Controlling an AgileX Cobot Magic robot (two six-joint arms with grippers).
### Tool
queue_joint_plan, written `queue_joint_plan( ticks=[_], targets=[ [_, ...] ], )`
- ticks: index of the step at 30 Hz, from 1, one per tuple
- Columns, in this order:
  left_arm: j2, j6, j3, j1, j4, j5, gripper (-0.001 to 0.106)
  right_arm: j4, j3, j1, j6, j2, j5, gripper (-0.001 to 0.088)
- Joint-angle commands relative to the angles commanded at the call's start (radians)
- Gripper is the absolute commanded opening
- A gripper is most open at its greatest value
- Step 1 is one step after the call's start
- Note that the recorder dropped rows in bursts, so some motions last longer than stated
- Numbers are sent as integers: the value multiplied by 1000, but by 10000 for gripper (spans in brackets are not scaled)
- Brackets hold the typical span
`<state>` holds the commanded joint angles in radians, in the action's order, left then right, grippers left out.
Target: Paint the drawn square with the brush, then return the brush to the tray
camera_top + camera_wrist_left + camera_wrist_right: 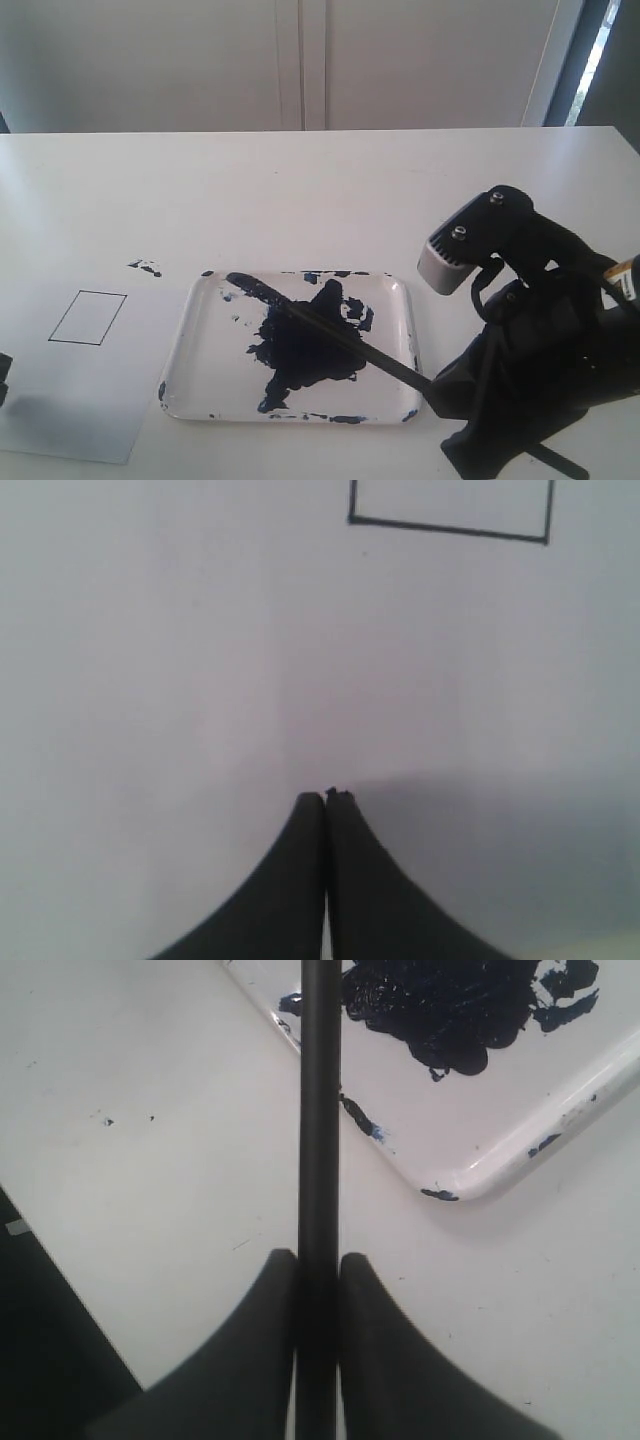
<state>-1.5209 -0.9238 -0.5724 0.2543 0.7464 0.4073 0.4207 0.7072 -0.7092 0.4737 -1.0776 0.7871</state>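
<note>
Exterior view: 1 white table. On it sits 1 tray, shallow and white, w/ 1 big navy blot in the middle and dark smears along the rim. 1 brush lies slantwise across the tray, its dark tip twd the tray's 10 o'clock corner. The handle runs out over the rim at 4 o'clock into the right gripper. 1 paper sheet lies at the tray's 9 o'clock. On it is 1 drawn square: thin black outline only, inside still white, well apart from the brush tip. A small cluster of paint specks sits on the table at the square's 1 o'clock, too small to count.

Left wrist view: left gripper has both fingers pressed together w/ nothing between them, over plain white paper. The drawn square shows ahead of the tips, partly cut off by the frame edge and unpainted.

Right wrist view: right gripper has 2 fingers clamped on the brush handle, 1 each side. The handle runs straight ahead over the table and crosses the tray rim. 1 rounded tray corner is in sight, w/ the blot beyond it. The brush tip is out of frame.
</note>
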Motion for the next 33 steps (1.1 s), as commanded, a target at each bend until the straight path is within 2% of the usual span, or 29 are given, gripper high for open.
queue_joint_plan(
  ticks=[8, 10, 15, 17, 22, 27, 28, 29, 33],
  targets=[
    [46, 0, 0, 0, -36, -131, 61, 0, 0, 0, 0, 0, 0, 0],
    [46, -28, 0, 0, -68, -152, 156, 0, 0, 0, 0, 0, 0, 0],
    [44, -54, 0, 0, -82, -176, 490, 2, 0, 0, 1, 0, 0, 0],
    [44, -52, 0, 0, -82, -176, 554, 4, 0, 0, 1, 0, 0, 0],
    [44, -62, 0, 0, -94, -149, 564, 5, 0, 0, 3, 0, -4, 0],
    [44, -64, 2, 0, -180, -99, 564, 12, 0, 0, 19, 0, -4, 0],
    [44, -54, 2, 0, -214, -87, 564, 15, 0, 0, 20, 0, -4, 0],
    [44, 13, 2, 0, -268, -82, 564, 15, 0, 0, 20, 0, -4, 0],
    [44, 73, 7, 2, -294, -82, 564, 15, 0, 0, 20, 0, -4, 0]
  ],
)
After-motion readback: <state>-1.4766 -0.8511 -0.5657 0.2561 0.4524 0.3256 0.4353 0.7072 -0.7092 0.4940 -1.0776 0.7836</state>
